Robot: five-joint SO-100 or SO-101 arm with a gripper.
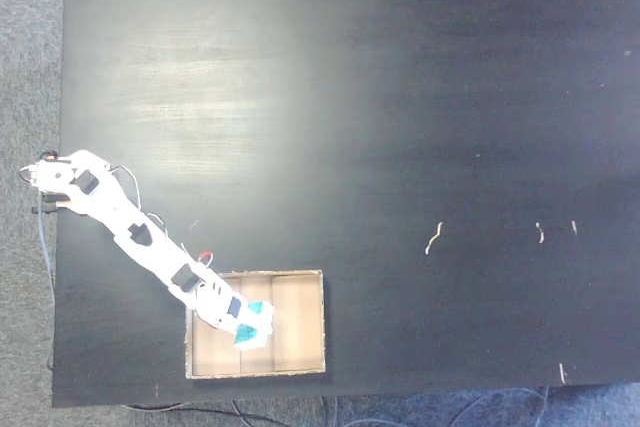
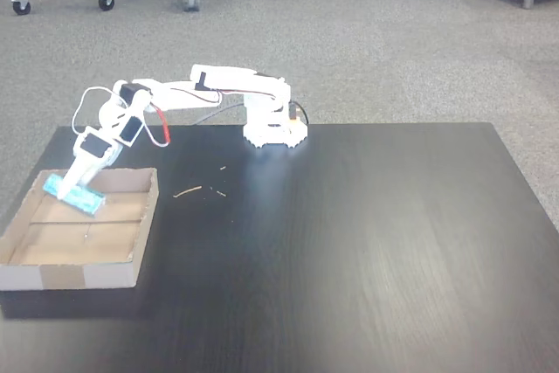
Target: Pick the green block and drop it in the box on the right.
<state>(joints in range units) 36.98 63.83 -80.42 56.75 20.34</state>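
- Now the white two-finger gripper (image 2: 74, 188) reaches over the shallow tan cardboard box (image 2: 140, 242), jaws opening around the small teal-green rectangular block (image 2: 73, 194).
- Block hangs tilted over the box's middle, seemingly just above the floor, presumably positioned for release.

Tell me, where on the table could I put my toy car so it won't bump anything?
The black wooden table is bare from the white robot arm across to the far edges, apart from some tiny scraps. It is crowded in the tan cardboard box, where the gripper is releasing the teal-green block.
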